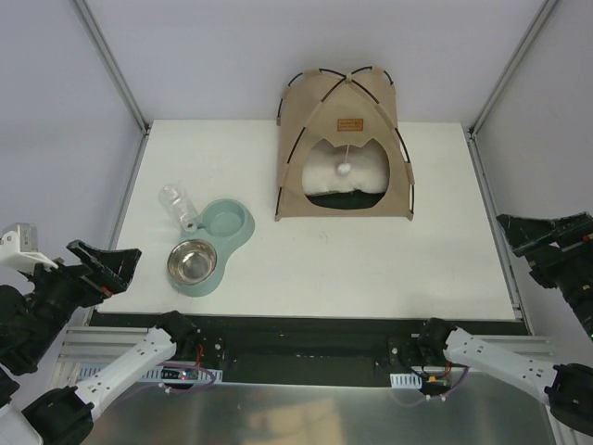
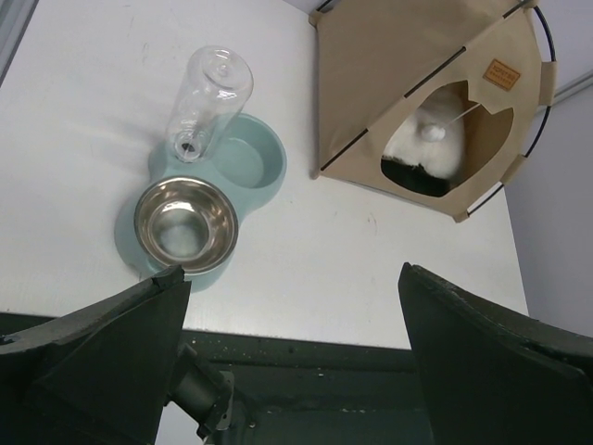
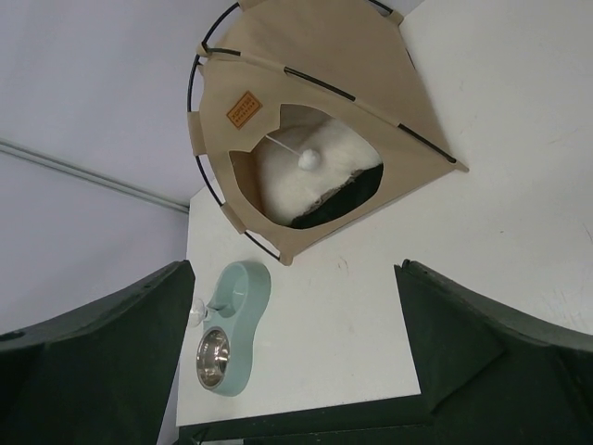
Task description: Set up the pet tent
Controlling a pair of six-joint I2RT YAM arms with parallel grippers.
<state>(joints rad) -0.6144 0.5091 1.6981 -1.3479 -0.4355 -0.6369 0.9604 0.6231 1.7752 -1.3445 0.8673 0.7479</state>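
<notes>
The pet tent (image 1: 343, 120) stands upright at the back middle of the white table (image 1: 371, 260). It is tan fabric with thin black poles arching over it and a small brown label (image 1: 350, 124) above its opening. A white ball (image 1: 344, 169) hangs in the opening. The pet tent (image 2: 398, 83) shows at the upper right of the left wrist view, and the pet tent (image 3: 315, 83) at the top of the right wrist view. My left gripper (image 1: 116, 264) hangs open off the table's left front corner. My right gripper (image 1: 523, 243) is open beyond the right edge. Both hold nothing.
A white fluffy cushion (image 1: 357, 176) lies inside the tent. A teal double feeder (image 1: 222, 227) sits front left, with a steel bowl (image 1: 192, 262) and a clear water bottle (image 1: 178, 206) on it. Metal frame posts (image 1: 111, 65) rise at the back corners.
</notes>
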